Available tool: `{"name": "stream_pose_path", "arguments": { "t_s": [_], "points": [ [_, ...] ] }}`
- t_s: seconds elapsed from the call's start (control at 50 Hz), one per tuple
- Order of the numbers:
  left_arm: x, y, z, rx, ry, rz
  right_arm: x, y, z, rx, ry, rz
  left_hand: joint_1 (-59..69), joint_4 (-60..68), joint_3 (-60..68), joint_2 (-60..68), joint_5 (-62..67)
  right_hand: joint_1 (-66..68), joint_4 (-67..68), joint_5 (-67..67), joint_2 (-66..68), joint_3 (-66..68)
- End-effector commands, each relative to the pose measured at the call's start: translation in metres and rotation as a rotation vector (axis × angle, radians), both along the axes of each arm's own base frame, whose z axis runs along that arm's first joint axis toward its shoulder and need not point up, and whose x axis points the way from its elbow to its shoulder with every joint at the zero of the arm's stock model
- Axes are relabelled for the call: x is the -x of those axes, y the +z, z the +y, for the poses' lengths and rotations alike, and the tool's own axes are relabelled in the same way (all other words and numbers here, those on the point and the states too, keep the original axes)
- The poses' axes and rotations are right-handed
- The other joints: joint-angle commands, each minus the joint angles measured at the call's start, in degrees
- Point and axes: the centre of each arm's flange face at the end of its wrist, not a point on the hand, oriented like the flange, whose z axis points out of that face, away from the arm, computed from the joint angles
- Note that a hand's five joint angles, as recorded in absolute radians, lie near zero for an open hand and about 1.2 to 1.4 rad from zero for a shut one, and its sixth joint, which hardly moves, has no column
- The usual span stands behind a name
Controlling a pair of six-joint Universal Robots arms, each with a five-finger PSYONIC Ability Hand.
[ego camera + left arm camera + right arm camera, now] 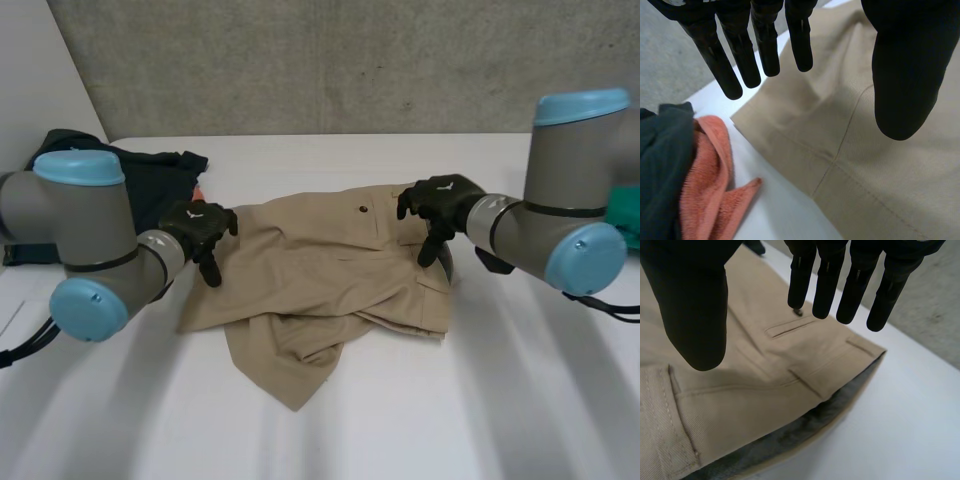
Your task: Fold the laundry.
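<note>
Left hand (200, 228) and right hand (437, 205) hover at opposite ends of the khaki trousers (330, 290), which lie crumpled mid-table (480, 420) with one leg twisted toward lower centre.

Step in hand, as I judge it: take hold at both ends and draw the garment flat.
- Left should pinch only the hem (790, 145). The orange cloth (710, 175) and dark garment (150, 170), upper left, lie just beside it and could get caught.
- Right should grip the waistband (740, 410) through both layers, since the grey lining gapes open there.
- Pull evenly, so the twist comes out.

Left hand: fingers (735, 60) straight, thumb well apart, empty. Right hand: fingers (827, 285) likewise spread above the pocket, nothing held. Contact with the cloth: cannot tell.
</note>
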Motion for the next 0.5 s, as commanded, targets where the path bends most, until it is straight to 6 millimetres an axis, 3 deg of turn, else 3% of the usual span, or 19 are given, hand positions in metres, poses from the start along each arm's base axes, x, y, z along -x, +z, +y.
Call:
{"name": "stream_pose_path", "arguments": {
  "t_s": [0.02, 0.3, 0.38, 0.4, 0.42, 0.5],
  "points": [
    [0.008, -0.016, -0.013, -0.025, -0.02, -0.019, -0.012, -0.024, -0.005, -0.016, 0.025, 0.02, 6.58, 6.34, 6.62, 6.7, 6.19, 5.82, 5.44, 5.09, 5.65, 5.49],
    [0.012, -0.029, -0.016, -0.003, -0.048, -0.047, -0.017, -0.051, -0.002, -0.034, 0.047, 0.084, 22.89, 22.65, 22.93, 23.01, 22.5, 4.98, 4.59, 4.25, 4.81, 4.64],
    [0.013, -0.033, -0.017, 0.004, -0.046, -0.053, -0.017, -0.054, -0.003, -0.036, 0.039, 0.092, 44.72, 44.48, 44.76, 44.84, 44.33, 23.08, 22.7, 22.35, 22.91, 22.75],
    [0.012, -0.033, -0.018, 0.013, -0.043, -0.058, -0.017, -0.053, -0.004, -0.031, 0.035, 0.09, 52.6, 52.36, 52.64, 52.72, 52.21, 41.97, 41.58, 41.24, 41.8, 41.63],
    [0.013, -0.031, -0.018, 0.021, -0.04, -0.06, -0.017, -0.052, -0.004, -0.026, 0.034, 0.09, 53.99, 53.76, 54.03, 54.11, 53.6, 49.67, 49.29, 48.94, 49.5, 49.34],
    [0.013, -0.016, -0.019, 0.075, 0.002, -0.067, -0.017, -0.032, -0.007, 0.052, 0.007, 0.086, 54.0, 53.77, 54.05, 54.13, 53.62, 49.75, 49.37, 49.02, 49.58, 49.42]
  ]
}}
